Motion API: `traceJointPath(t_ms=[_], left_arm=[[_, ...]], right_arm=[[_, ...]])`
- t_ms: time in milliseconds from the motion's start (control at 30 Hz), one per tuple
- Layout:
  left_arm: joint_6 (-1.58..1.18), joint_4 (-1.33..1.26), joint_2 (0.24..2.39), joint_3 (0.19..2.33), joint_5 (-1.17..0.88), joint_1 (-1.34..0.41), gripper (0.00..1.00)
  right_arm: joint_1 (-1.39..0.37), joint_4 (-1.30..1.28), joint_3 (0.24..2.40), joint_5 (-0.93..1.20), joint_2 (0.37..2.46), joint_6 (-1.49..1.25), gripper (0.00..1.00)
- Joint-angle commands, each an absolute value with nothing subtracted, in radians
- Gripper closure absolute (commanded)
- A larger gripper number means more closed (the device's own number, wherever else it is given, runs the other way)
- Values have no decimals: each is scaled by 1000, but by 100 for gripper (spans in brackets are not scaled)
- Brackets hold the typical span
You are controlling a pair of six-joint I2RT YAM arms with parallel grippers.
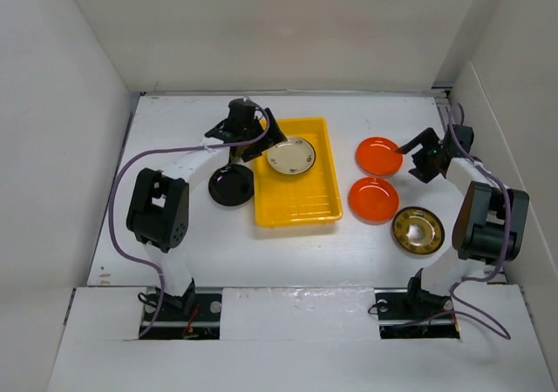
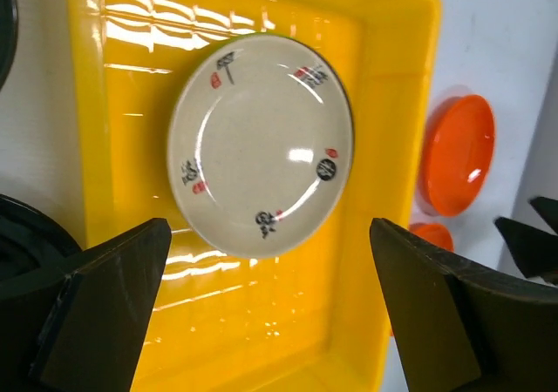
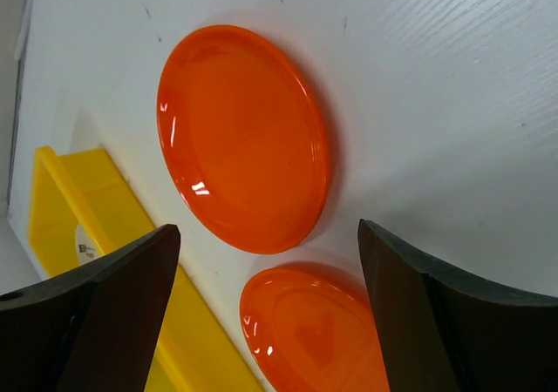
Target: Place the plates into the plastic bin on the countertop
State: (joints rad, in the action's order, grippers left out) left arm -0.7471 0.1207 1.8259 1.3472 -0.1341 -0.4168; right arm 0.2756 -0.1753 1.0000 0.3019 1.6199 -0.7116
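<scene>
centre of the overhead view: the plastic bin (image 1: 298, 211), bright yellow, long side running up and down the frame, resting on the white countertop (image 1: 261, 253). inside it, in the upper half: one cream plate (image 1: 290, 156), lying flat and right way up on the ribbed floor.

right up against the bin's left wall, contact not certain: a glossy black plate (image 1: 231, 185) on the countertop. right of the bin and apart from it: an upper orange plate (image 1: 378, 155) and, just below it, a lower orange plate (image 1: 373, 199), the two close together. further to the lower right, near the lower orange plate: a gold-brown patterned plate (image 1: 418, 231).

left gripper (image 1: 264, 141) over the bin's upper left corner, beside the cream plate, jaws spread wide with nothing gripped. from the left wrist: dark fingers (image 2: 113, 296) low at both sides of the frame, the cream plate (image 2: 260, 144) lying free beyond the gap, small dark and red marks round its rim, yellow bin wall (image 2: 397, 148) to its right.

right gripper (image 1: 410, 163) at the right edge of the upper orange plate, jaws likewise wide apart and holding nothing. from the right wrist: the upper orange plate (image 3: 244, 135) lying flat beyond the two dark fingers (image 3: 105, 314), the lower orange plate (image 3: 314, 331) at the bottom edge, a corner of the bin (image 3: 78, 192) at the left. contact between the fingers and the upper orange plate not clear.
</scene>
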Motion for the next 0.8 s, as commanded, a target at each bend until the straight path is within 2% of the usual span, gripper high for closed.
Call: traceJointPath(t_ms=[0, 100, 267, 467, 500, 600, 633, 733, 767], left_arm=[[-716, 118, 1706, 1410, -170, -433, 0], [-695, 162, 1638, 1439, -179, -443, 0], [-683, 260, 1501, 1450, -123, -443, 0], [-693, 302, 1417, 1365, -135, -331, 0], [-702, 290, 1408, 1349, -149, -318, 0], [-712, 269, 1408, 1290, -199, -261, 0], [-712, 268, 1408, 1276, -209, -250, 0], [-723, 256, 1399, 1244, -218, -235, 0], [-723, 247, 1399, 1232, -198, -226, 0]], right_arm=[[259, -152, 1084, 334, 1667, -701, 13], [259, -179, 1108, 324, 1733, -701, 23], [268, -172, 1112, 324, 1787, -724, 27], [249, -196, 1157, 302, 1857, -715, 31], [249, -196, 1166, 302, 1876, -715, 34], [238, -221, 1193, 302, 1907, -715, 49], [238, -221, 1193, 302, 1926, -703, 60], [229, -239, 1216, 302, 1956, -692, 78], [229, -239, 1216, 302, 1956, -692, 93]])
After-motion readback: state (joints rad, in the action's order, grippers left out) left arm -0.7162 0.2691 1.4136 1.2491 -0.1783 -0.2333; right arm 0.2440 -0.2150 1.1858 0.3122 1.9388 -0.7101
